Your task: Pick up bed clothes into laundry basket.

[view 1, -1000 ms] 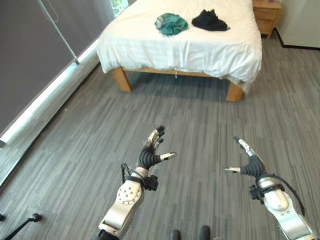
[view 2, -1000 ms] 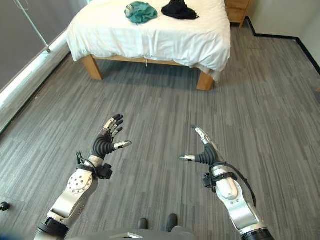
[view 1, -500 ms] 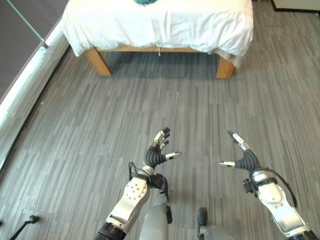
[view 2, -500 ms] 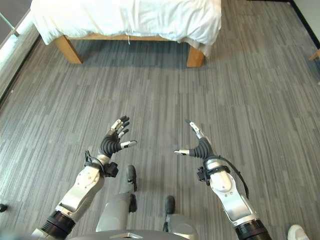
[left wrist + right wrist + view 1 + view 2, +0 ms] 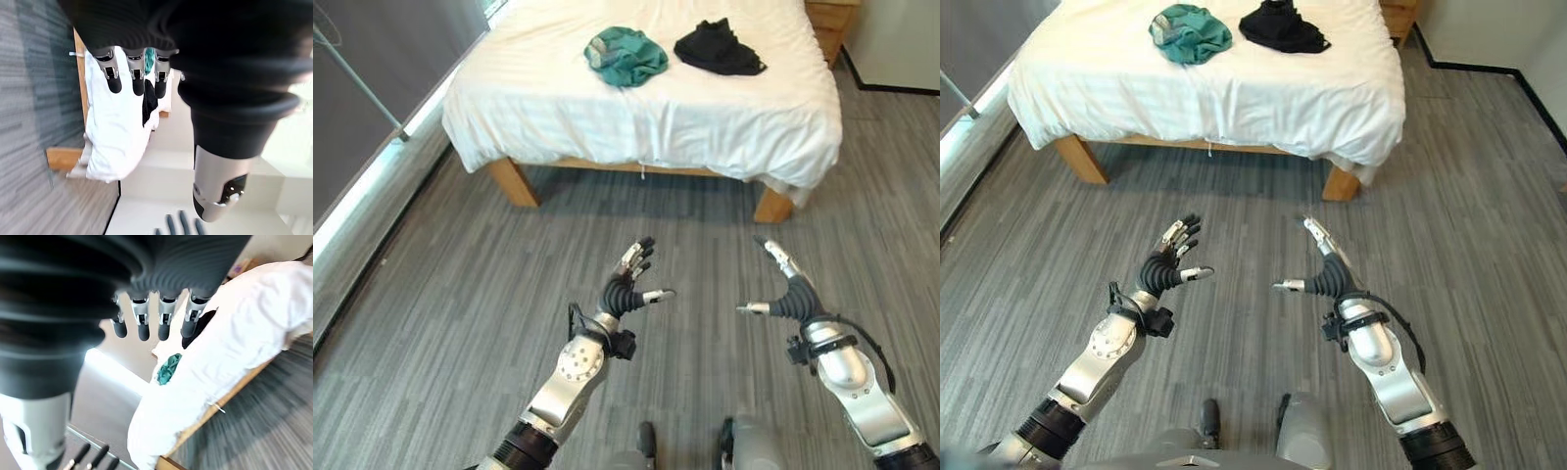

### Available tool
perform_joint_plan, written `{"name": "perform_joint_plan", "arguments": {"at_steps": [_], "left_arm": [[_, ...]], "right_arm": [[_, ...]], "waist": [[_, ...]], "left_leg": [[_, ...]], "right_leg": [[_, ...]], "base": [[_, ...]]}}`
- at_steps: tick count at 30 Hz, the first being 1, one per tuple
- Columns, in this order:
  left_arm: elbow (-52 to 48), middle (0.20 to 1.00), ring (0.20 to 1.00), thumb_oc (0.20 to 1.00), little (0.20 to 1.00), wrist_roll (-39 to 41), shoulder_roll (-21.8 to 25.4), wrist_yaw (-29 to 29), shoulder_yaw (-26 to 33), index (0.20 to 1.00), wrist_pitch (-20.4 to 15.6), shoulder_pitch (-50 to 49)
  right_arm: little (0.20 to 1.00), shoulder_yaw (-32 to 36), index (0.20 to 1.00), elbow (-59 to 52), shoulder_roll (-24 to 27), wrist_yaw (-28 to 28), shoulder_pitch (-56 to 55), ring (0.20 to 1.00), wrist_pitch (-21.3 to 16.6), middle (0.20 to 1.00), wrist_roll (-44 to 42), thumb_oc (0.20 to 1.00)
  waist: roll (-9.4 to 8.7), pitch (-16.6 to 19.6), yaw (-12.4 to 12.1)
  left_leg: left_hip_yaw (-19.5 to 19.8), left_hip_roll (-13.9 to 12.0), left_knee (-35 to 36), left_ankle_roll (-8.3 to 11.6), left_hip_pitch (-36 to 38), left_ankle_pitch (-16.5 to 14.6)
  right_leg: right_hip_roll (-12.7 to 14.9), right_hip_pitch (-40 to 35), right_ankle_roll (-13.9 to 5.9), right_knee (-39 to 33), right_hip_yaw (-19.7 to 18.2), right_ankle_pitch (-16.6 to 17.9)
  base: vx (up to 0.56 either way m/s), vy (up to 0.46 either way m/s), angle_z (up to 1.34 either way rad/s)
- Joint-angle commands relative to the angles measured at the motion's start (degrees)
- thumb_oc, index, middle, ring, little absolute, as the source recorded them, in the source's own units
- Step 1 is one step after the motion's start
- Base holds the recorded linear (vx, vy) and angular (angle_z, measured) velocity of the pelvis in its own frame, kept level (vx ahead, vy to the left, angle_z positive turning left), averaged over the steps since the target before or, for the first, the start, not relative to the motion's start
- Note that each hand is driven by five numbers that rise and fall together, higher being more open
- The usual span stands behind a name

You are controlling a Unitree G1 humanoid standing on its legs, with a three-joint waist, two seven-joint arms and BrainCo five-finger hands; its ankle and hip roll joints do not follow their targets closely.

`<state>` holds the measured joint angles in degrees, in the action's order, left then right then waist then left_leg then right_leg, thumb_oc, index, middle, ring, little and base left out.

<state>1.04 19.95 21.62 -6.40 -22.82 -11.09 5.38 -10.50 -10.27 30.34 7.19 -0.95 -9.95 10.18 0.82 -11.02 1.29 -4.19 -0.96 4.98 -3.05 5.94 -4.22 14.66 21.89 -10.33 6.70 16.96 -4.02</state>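
Nearest me, my left robot hand point(image 5: 625, 290) and my right robot hand point(image 5: 785, 297) hang over the grey plank floor point(image 5: 460, 294), both empty, fingers straight and spread, thumbs out to the side. Farther off stands the bed point(image 5: 607, 108) under its white sheet. On top of it lie the crumpled teal garment point(image 5: 625, 55) and, just beside it, the black garment point(image 5: 717, 49).
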Motion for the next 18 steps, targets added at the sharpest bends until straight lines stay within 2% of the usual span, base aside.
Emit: {"name": "perform_joint_plan", "arguments": {"at_steps": [1,2,3,4,5,6,7,8,9,10,11,12,13,14,15,16,17,18], "left_arm": [[-2.33,1.000,1.000,1.000,1.000,-0.96,0.37,0.57,1.79,1.000,-3.34,-0.92],[-1.93,1.000,1.000,1.000,1.000,-0.80,-0.32,1.43,1.84,1.000,-3.72,-0.44],[-1.89,1.000,1.000,1.000,1.000,-0.80,-0.34,1.45,1.74,1.000,-3.74,-0.44],[-1.51,1.000,1.000,1.000,1.000,-1.30,-1.23,1.13,1.31,1.000,-4.05,0.49],[-1.02,1.000,1.000,1.000,1.000,-1.03,-2.01,0.99,0.83,1.000,-4.26,0.66],[-0.94,1.000,1.000,1.000,1.000,-1.05,-2.08,0.98,0.77,1.000,-4.30,0.77],[-0.41,1.000,1.000,1.000,1.000,-0.68,-2.67,0.61,0.74,1.000,-4.12,0.97],[-0.98,1.000,1.000,1.000,1.000,1.16,-3.00,-0.26,0.81,1.000,-3.66,1.48],[-0.98,1.000,1.000,1.000,1.000,1.16,-2.98,-0.26,0.82,1.000,-3.65,1.50],[-1.60,1.000,1.000,1.000,1.000,1.13,-2.80,-0.16,1.03,1.000,-3.67,1.27],[-2.69,1.000,1.000,1.000,1.000,1.44,-2.47,-0.53,1.23,1.000,-4.05,1.06],[-2.73,1.000,1.000,1.000,1.000,1.44,-2.44,-0.55,1.30,1.000,-4.01,1.14],[-3.04,1.000,1.000,1.000,1.000,1.68,-2.44,-0.93,1.34,1.000,-4.12,0.93],[-3.11,1.000,1.000,1.000,1.000,2.04,-2.54,-0.71,1.18,1.000,-4.18,0.56],[-3.11,1.000,1.000,1.000,1.000,2.04,-2.54,-0.70,1.20,1.000,-4.18,0.56],[-3.48,1.000,1.000,1.000,1.000,2.31,-2.15,-0.38,1.14,1.000,-4.37,-0.27],[-3.54,1.000,1.000,1.000,1.000,2.33,-2.35,-0.35,1.10,1.000,-4.34,-0.41],[-3.30,1.000,1.000,1.000,1.000,2.43,-2.30,-0.26,1.02,1.000,-4.25,-0.88]], "right_arm": [[1.000,3.23,1.000,0.61,0.82,3.06,1.38,1.000,-0.65,1.000,3.26,1.000],[1.000,4.54,1.000,0.75,1.08,4.02,0.24,1.000,-0.13,1.000,5.03,1.000],[1.000,4.61,1.000,0.70,1.06,4.04,0.09,1.000,-0.13,1.000,5.10,1.000],[1.000,6.75,1.000,1.55,1.53,5.83,-0.62,1.000,0.50,1.000,7.12,1.000],[1.000,7.73,1.000,1.68,1.52,6.41,-1.12,1.000,0.50,1.000,7.24,1.000],[1.000,7.83,1.000,1.63,1.55,6.39,-1.15,1.000,0.50,1.000,7.23,1.000],[1.000,8.08,1.000,1.98,2.20,7.34,-0.81,1.000,0.53,1.000,7.70,1.000],[1.000,8.76,1.000,1.97,3.25,8.78,0.52,1.000,1.25,1.000,7.80,1.000],[1.000,8.76,1.000,1.97,3.24,8.78,0.55,1.000,1.25,1.000,7.80,1.000],[1.000,9.45,1.000,2.20,4.16,9.97,1.40,1.000,1.76,1.000,8.80,1.000],[1.000,10.19,1.000,2.62,5.50,11.17,3.54,1.000,2.44,1.000,10.48,1.000],[1.000,10.12,1.000,2.75,5.50,11.25,3.75,1.000,2.42,1.000,10.50,1.000],[1.000,10.09,1.000,3.61,5.69,12.16,5.46,1.000,2.86,1.000,10.49,1.000],[1.000,9.00,1.000,5.03,6.79,12.58,8.33,1.000,3.46,1.000,11.30,1.000],[1.000,8.96,1.000,5.08,6.79,12.60,8.37,1.000,3.44,1.000,11.30,1.000],[1.000,9.25,1.000,5.29,8.60,12.86,9.77,1.000,3.47,1.000,12.53,1.000],[1.000,9.16,1.000,5.43,8.82,12.93,9.76,1.000,3.43,1.000,12.54,1.000],[1.000,9.02,1.000,5.86,9.87,13.18,10.72,1.000,3.56,1.000,13.22,1.000]], "waist": [[0.21,1.13,0.83],[-0.31,1.78,0.76],[-0.26,1.63,0.68],[-0.39,2.42,1.40],[0.48,2.31,1.56],[0.35,2.33,1.90],[0.43,2.18,1.73],[-0.40,0.61,0.95],[-0.47,0.71,1.11],[-1.21,-0.03,0.13],[-2.01,-0.89,-0.98],[-2.31,-0.81,-1.07],[-2.14,-1.01,-1.92],[-1.82,-0.50,-3.77],[-1.98,-0.44,-3.84],[-0.65,0.52,-5.10],[-0.98,0.86,-5.37],[-0.24,1.58,-6.24]], "left_leg": [[-5.05,-4.60,0.02,8.21,5.25,-2.82],[-3.88,-4.43,0.02,8.26,8.65,-5.85],[-3.86,-4.43,0.02,8.20,8.91,-5.96],[-2.19,-5.17,-3.70,9.43,11.68,-4.24],[-1.83,-6.61,-10.21,10.35,10.55,-2.57],[-1.36,-6.53,-10.54,10.41,10.07,-2.47],[-1.60,-7.60,-19.07,11.39,7.28,0.94],[-0.83,-8.53,-38.30,13.25,-1.14,9.57],[-0.66,-8.45,-38.39,13.23,-1.41,9.61],[-2.15,-9.44,-45.21,13.56,-4.24,10.99],[-5.77,-11.92,-48.09,12.86,-9.36,8.98],[-6.12,-11.60,-47.94,12.59,-9.55,9.24],[-7.90,-12.85,-45.78,12.62,-12.09,7.91],[-11.03,-12.79,-35.35,11.10,-15.61,7.49],[-11.23,-12.60,-35.02,11.05,-15.49,7.67],[-12.98,-13.30,-20.46,10.76,-17.22,8.69],[-13.83,-12.39,-17.10,10.86,-15.50,10.12],[-14.47,-12.69,-9.74,11.06,-15.38,12.99]], "right_leg": [[2.33,-5.82,-3.78,-10.69,2.99,13.06],[2.16,-6.49,-3.95,-10.90,1.60,13.57],[2.17,-6.74,-4.01,-10.86,1.61,13.47],[1.22,-9.02,-2.91,-10.52,-0.13,15.45],[-0.05,-11.38,-2.15,-10.29,0.34,15.33],[0.20,-11.40,-2.04,-10.41,0.70,15.51],[-1.00,-14.16,-0.54,-10.61,1.57,14.69],[-2.20,-18.74,2.95,-11.09,2.77,12.58],[-2.09,-18.63,2.95,-11.09,2.91,12.60],[-2.84,-21.29,4.06,-11.55,3.42,11.08],[-3.35,-23.82,4.52,-11.70,3.16,8.83],[-2.98,-23.44,4.49,-11.70,2.96,9.08],[-3.58,-24.74,4.07,-11.70,2.61,7.62],[-4.41,-26.28,3.20,-11.70,1.00,5.65],[-4.23,-26.17,3.17,-11.70,0.89,5.69],[-5.75,-27.94,1.61,-11.70,0.61,3.72],[-5.25,-27.83,1.51,-11.70,0.34,3.57],[-5.88,-29.02,0.82,-11.70,0.19,2.52]], "base": [[0.79,-0.274,0.66],[0.62,-0.204,0.59],[0.85,-0.312,0.58],[0.62,-0.259,0.53],[0.60,-0.272,0.75],[0.29,-0.198,0.97],[0.36,-0.367,0.68],[0.37,-0.359,0.23],[0.44,-0.414,-0.29],[0.45,-0.273,-0.43],[0.44,-0.267,-0.38],[0.39,-0.120,-0.44],[0.42,0.044,-0.50],[0.43,0.039,-0.50],[0.61,0.206,-0.59],[0.35,0.138,-0.70],[0.56,0.221,-0.64],[0.56,0.161,-0.45]]}}
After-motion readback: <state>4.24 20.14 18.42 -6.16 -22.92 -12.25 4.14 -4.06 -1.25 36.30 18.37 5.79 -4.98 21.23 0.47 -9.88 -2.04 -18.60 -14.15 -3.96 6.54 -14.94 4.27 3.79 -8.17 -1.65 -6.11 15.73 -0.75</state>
